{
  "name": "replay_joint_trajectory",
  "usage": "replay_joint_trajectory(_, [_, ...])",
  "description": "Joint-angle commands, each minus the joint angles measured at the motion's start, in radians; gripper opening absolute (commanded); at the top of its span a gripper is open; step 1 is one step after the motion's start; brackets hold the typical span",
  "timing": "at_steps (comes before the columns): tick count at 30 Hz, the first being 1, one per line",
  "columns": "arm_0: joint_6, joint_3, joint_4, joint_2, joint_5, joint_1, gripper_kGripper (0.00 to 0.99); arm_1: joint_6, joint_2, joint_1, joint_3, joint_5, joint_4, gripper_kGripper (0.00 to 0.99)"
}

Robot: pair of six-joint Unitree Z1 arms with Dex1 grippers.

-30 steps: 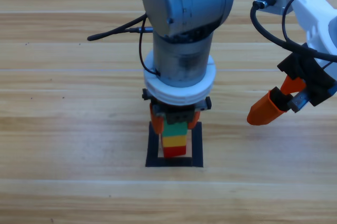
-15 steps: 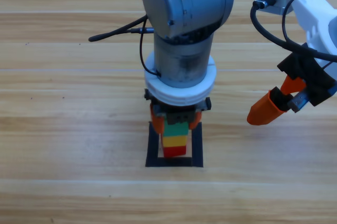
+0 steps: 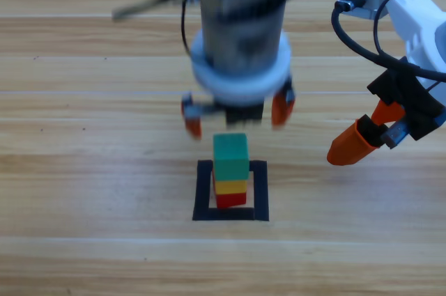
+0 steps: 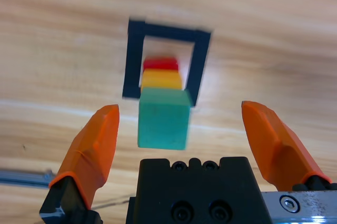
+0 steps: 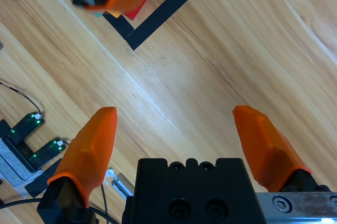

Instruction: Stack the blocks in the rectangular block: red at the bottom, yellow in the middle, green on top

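Note:
Inside the black tape outline stands a three-cube stack: the red cube at the bottom, the yellow cube on it, the green cube on top. My left gripper hovers open just behind and above the stack, touching nothing. From the left wrist view the green cube sits between the spread jaws of that gripper, with yellow, red and the tape outline beyond. My right gripper hangs open and empty at the right, as the right wrist view confirms.
A black cable trails across the table behind the left arm. Small circuit boards with green lights lie at the edge of the right wrist view. A corner of the tape outline shows there too.
The left gripper has opened, let go of the green cube and lifted back from the stack. The green cube stays on the yellow one. The right arm has held still.

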Motion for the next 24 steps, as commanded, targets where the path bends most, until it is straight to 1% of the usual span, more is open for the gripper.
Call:
replay_joint_trajectory(1, [0.044, -0.044, 0.033, -0.166, 0.162, -0.108, 0.990, -0.009, 0.063, -0.022, -0.009, 0.017, -0.015, 0.990])
replay_joint_trajectory(3, [0.048, 0.016, 0.031, -0.236, 0.223, -0.140, 0.990, -0.009, 0.063, -0.022, -0.009, 0.017, -0.017, 0.990])
replay_joint_trajectory(6, [0.047, 0.168, 0.017, -0.337, 0.312, -0.195, 0.990, -0.009, 0.063, -0.022, -0.009, 0.017, -0.015, 0.990])
replay_joint_trajectory(7, [0.042, 0.291, -0.007, -0.399, 0.345, -0.223, 0.990, -0.009, 0.063, -0.022, -0.009, 0.017, -0.015, 0.990])
replay_joint_trajectory(10, [0.050, 0.545, -0.113, -0.529, 0.381, -0.265, 0.990, -0.009, 0.063, -0.022, -0.009, 0.017, -0.015, 0.990])
replay_joint_trajectory(12, [0.076, 0.703, -0.199, -0.610, 0.383, -0.272, 0.990, -0.009, 0.063, -0.022, -0.009, 0.017, -0.015, 0.990])
replay_joint_trajectory(15, [0.113, 0.823, -0.276, -0.658, 0.383, -0.272, 0.990, -0.009, 0.063, -0.022, -0.009, 0.017, -0.017, 0.990])
replay_joint_trajectory(18, [0.131, 0.866, -0.315, -0.673, 0.383, -0.272, 0.990, -0.009, 0.063, -0.022, -0.009, 0.016, -0.015, 0.990])
replay_joint_trajectory(24, [0.134, 0.863, -0.322, -0.673, 0.381, -0.272, 0.990, -0.009, 0.062, -0.022, -0.007, 0.010, -0.015, 0.990])
